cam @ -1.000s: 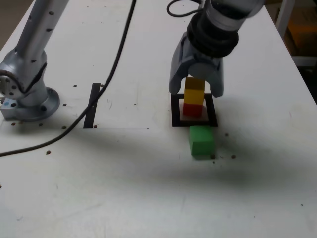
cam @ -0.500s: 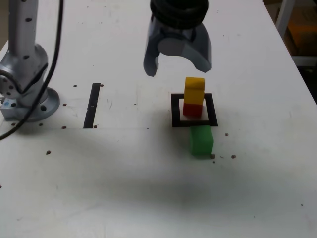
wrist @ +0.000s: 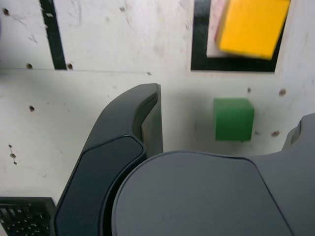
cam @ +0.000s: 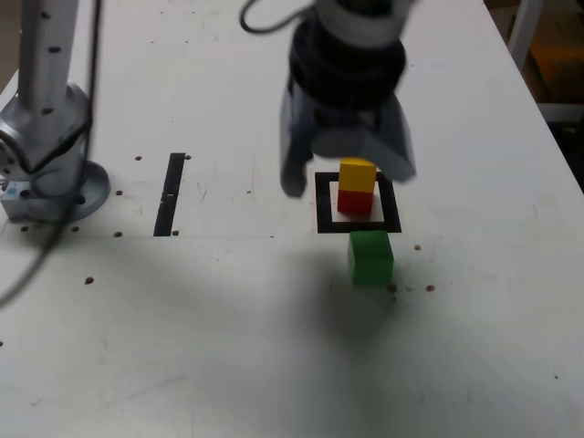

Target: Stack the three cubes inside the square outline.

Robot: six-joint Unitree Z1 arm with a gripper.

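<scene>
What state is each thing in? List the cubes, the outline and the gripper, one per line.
Small red cube: inside the black tape square outline, bottom of stack.
Small yellow cube: stacked on the red.
Small green cube: on the table, outside the outline, unstacked.
Grey gripper: open, empty.

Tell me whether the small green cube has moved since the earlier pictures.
No. The small green cube lies on the white table, just outside the black tape square outline on its near side in the exterior view, as before.

Yellow cube (cam: pixel 358 172) atop red cube (cam: pixel 355 201), green cube (cam: pixel 370 256) beside
</scene>
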